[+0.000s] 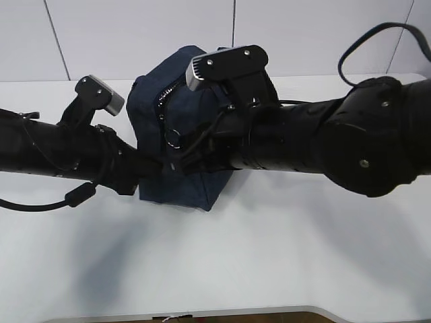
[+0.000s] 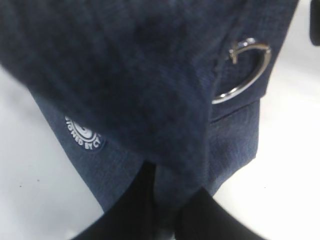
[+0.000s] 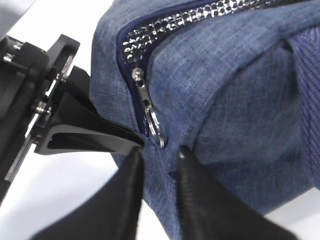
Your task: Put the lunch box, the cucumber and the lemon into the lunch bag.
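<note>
Lunch bag [image 1: 176, 145] mid-table, zip nearly shut; we're at the end.
Lunch box, cucumber, lemon not visible, probably inside. Left gripper [image 3: 131, 142] pinches bag fabric; right gripper [image 3: 159, 159] parted just below the ring pull [image 3: 155, 127].

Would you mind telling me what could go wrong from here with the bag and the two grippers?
1. The right gripper has its fingers apart just below the ring pull; it may close on fabric and miss the ring.
2. The left gripper pinches the lunch bag beside the zip; a pull there could drag or tip the bag.
3. Both grippers sit very close, so they might collide.
</note>
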Robot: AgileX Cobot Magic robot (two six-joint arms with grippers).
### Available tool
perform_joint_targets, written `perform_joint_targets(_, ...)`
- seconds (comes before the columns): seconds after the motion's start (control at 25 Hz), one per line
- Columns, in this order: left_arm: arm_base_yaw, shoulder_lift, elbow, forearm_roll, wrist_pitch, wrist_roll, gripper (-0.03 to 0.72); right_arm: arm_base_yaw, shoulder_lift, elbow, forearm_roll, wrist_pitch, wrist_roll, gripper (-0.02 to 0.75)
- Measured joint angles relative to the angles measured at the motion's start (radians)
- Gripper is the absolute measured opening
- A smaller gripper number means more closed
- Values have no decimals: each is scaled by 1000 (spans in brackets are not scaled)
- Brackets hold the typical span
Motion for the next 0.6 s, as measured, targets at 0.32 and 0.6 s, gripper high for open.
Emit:
perform_joint_targets(0.32, 0, 0, 0, 0, 0, 0, 18, 0, 36, 0, -1, -18, 0, 280)
perform_joint_targets(0.6, 0, 0, 0, -2, 0, 0, 18, 0, 36, 0, -1, -32, 0, 281)
